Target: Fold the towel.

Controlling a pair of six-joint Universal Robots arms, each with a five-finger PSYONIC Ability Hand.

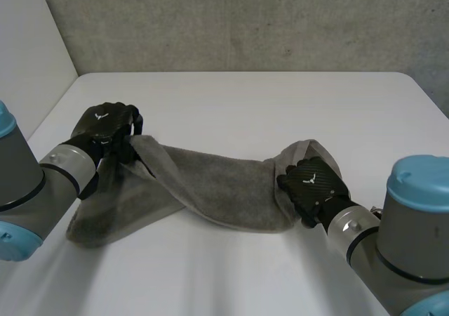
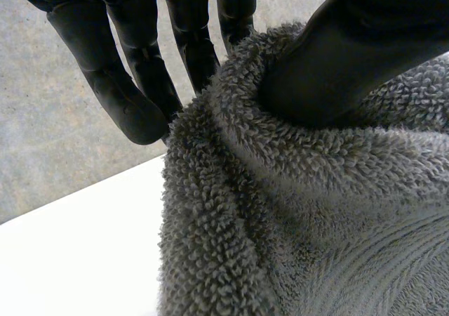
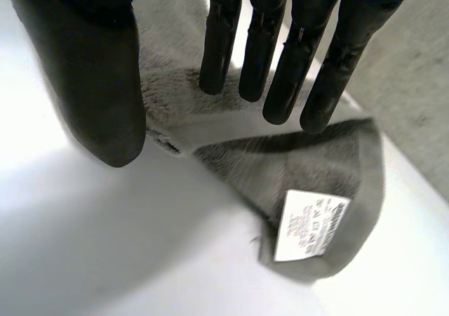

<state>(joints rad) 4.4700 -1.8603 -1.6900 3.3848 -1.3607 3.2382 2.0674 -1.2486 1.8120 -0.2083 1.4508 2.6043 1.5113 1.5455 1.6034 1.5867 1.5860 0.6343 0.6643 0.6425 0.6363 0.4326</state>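
White table (image 1: pixel 245 98): left hand (image 1: pixel 105 125) fingers pinch the towel (image 1: pixel 210 188); right hand (image 1: pixel 316 182) fingers straight, spread.

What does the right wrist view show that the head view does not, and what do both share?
Right wrist view only: a white label on the towel, beyond the straight fingers of the right robot hand. Head view only: the left robot hand gripping the towel's other end, and the towel's full length. Shared: the grey towel, the right robot hand and the white table.
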